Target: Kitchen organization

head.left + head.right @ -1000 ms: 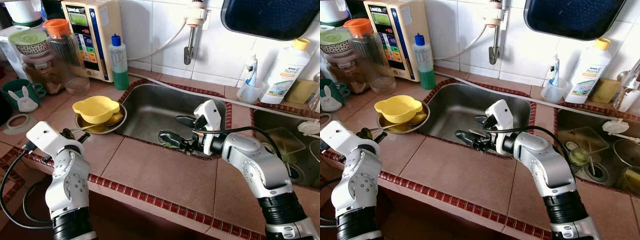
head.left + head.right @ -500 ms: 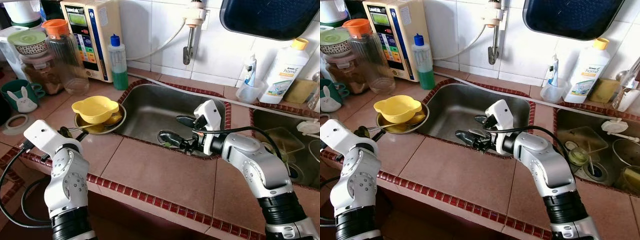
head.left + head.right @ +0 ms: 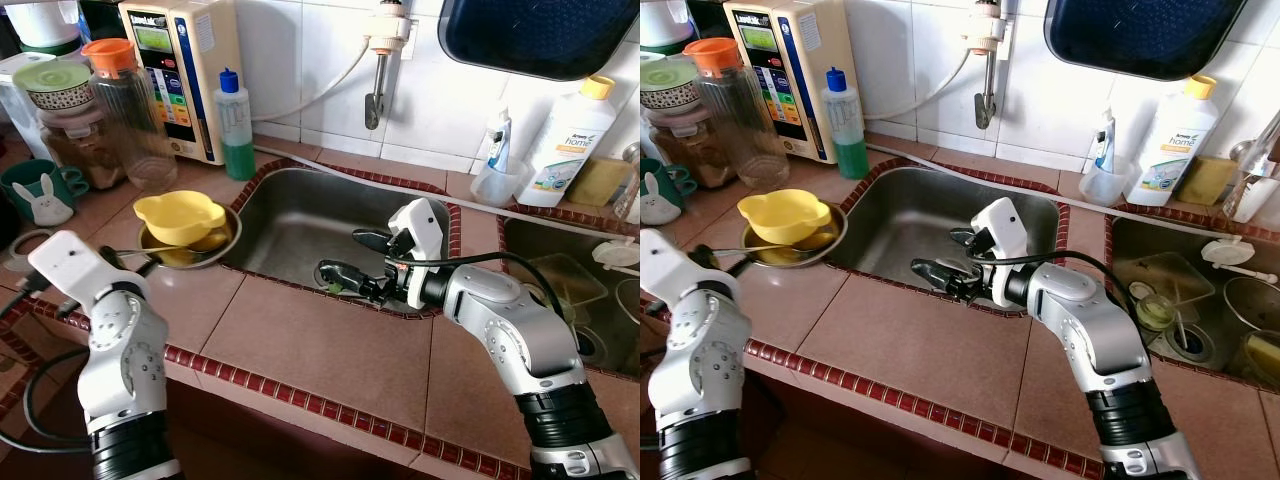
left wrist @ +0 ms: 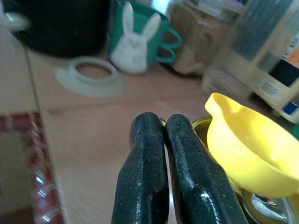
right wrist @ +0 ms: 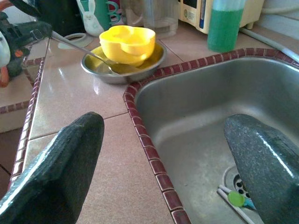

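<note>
A yellow bowl (image 3: 180,215) sits in a shallow metal dish (image 3: 228,237) on the tiled counter, left of the steel sink (image 3: 300,215). A metal spoon (image 3: 128,253) rests in the dish with its handle reaching back to my left gripper (image 3: 140,265). That gripper (image 4: 163,123) is shut on the handle beside the yellow bowl (image 4: 252,154). My right gripper (image 3: 342,255) hangs open and empty over the sink's front rim. From the right wrist I see the bowl (image 5: 127,42), the spoon (image 5: 79,46) and the sink basin (image 5: 210,116).
A green soap bottle (image 3: 237,125), a water purifier (image 3: 185,70) and a jar with an orange lid (image 3: 130,110) stand behind the dish. A rabbit mug (image 3: 40,190) is at far left. A white detergent bottle (image 3: 570,140) and a second basin (image 3: 560,280) holding dishes lie to the right.
My left arm has drawn back to the left with the spoon, and the dish with the yellow bowl has slid a little left. The right arm has not moved.
</note>
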You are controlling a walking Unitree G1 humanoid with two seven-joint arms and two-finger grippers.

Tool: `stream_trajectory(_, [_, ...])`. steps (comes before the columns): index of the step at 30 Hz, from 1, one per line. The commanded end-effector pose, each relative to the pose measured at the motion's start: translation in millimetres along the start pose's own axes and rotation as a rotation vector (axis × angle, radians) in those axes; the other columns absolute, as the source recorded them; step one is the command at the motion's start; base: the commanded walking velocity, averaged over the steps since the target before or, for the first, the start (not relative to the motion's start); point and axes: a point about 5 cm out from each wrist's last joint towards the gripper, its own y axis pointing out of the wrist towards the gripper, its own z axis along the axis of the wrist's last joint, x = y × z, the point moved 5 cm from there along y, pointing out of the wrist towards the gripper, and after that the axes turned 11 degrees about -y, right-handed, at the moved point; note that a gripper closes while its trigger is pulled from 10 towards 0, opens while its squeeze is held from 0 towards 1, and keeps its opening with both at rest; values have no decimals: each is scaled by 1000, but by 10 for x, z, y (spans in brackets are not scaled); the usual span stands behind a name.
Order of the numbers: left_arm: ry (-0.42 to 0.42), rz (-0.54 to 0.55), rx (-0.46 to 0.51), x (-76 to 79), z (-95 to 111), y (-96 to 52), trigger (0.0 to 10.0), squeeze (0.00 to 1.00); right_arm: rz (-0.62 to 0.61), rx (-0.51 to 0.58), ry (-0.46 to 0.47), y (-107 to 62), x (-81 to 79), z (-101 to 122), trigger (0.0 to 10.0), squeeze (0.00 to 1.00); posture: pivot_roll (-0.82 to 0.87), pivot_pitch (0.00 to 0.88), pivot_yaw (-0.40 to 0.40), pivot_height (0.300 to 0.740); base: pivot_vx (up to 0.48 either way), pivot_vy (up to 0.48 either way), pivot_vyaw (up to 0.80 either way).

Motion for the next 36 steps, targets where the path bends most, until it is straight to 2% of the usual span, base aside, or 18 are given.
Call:
stream_trajectory(1, [33,21,28,-50,50,-1,0,0,-5,18,-20,-7,43,79,10000,0,57,0,-6,740,0,0,0])
stream_trajectory(7, [29,22,22,-61,41,9,0,0,-4,18,-24,2,49,80,10000,0,58,0,-7,740,0,0,0])
stream_trajectory(9, [13,10,4,-32,-2,3,0,0,-4,18,-25,3,52,81,10000,0,57,0,-7,740,0,0,0])
stream_trajectory(14, [51,-17,27,63,36,-32,0,0,-9,18,-28,5,62,84,10000,0,56,0,-6,740,0,0,0])
stream_trajectory(19, [90,-91,123,274,313,-125,0,0,-11,19,-30,6,80,92,10000,0,62,0,-9,740,0,0,0])
stream_trajectory(24, [96,-106,135,319,363,-154,0,0,-11,20,-31,11,85,94,10000,0,67,0,-10,740,0,0,0])
stream_trajectory(29, [131,-211,203,575,529,-291,0,0,-12,23,-33,30,88,97,10000,0,73,0,-10,740,0,0,0])
stream_trajectory(30, [131,-211,203,575,529,-291,0,0,-12,23,-33,30,88,97,10000,0,73,0,-10,740,0,0,0])
stream_trajectory(36, [135,-323,261,813,651,-387,0,0,-12,25,-33,39,92,100,10000,0,73,0,-10,740,0,0,0])
